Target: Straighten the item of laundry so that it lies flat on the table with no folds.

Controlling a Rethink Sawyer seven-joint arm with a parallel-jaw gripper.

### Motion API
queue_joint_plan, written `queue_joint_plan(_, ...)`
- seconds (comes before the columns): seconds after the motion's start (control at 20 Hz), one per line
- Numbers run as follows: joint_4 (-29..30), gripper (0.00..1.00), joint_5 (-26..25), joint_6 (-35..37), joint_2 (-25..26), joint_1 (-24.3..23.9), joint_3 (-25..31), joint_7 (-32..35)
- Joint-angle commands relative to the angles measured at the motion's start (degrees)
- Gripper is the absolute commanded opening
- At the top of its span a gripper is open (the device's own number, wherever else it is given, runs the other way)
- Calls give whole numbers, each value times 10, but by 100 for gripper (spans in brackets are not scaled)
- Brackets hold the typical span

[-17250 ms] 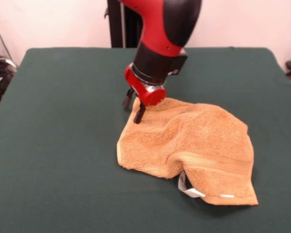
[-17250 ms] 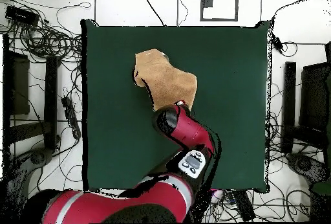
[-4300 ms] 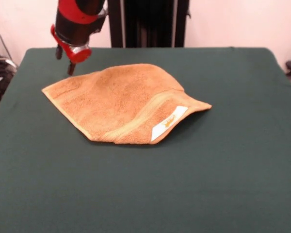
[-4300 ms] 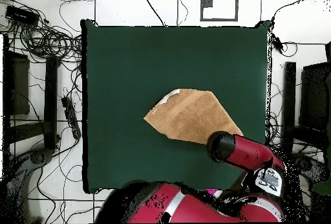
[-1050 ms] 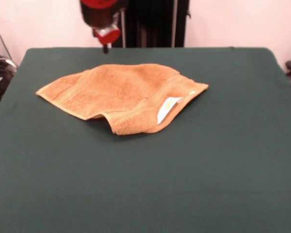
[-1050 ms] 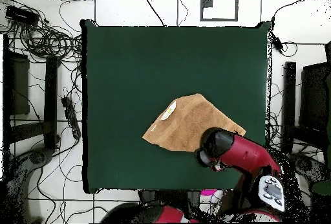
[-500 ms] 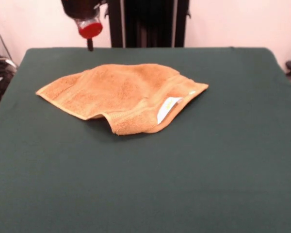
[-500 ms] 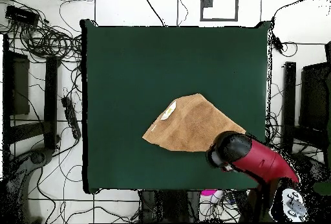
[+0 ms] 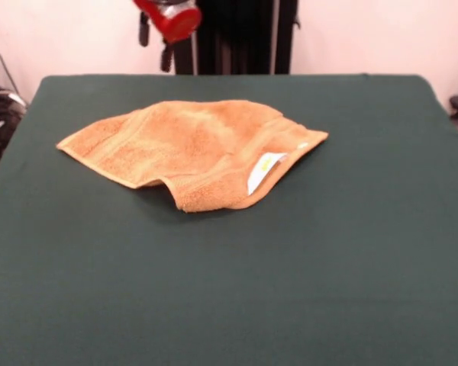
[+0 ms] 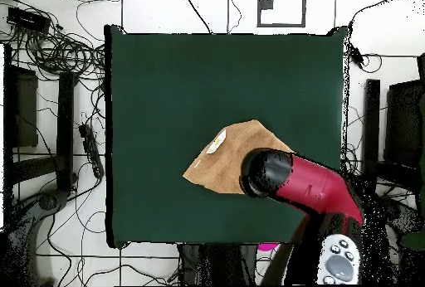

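Towel (image 9: 195,149) lies rumpled on the green counter (image 9: 328,252), front edge folded under, white tag (image 9: 261,171) showing. Hand (image 9: 156,42) hangs above, empty, fingers spread. Cables (image 10: 58,43) litter the floor.

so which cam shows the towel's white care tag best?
Front view: the small white care tag lies face-up on the orange-tan terry towel, unobstructed. Overhead shows the whole tag too, but smaller, near the towel's edge.

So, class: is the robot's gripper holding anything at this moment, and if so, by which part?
Nothing is held. The gripper hangs above the table, apart from the towel, which lies loose with a fold along its near edge.
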Motion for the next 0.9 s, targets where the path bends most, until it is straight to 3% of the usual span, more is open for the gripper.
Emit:
queue_joint_plan(0.05, -149, 100, 3, 127, 30, 58, 10, 103)
queue_joint_plan(0.55, -283, 100, 25, 211, 59, 44, 35, 93)
queue_joint_plan(0.9, -322, 100, 41, 252, 87, 17, 61, 74)
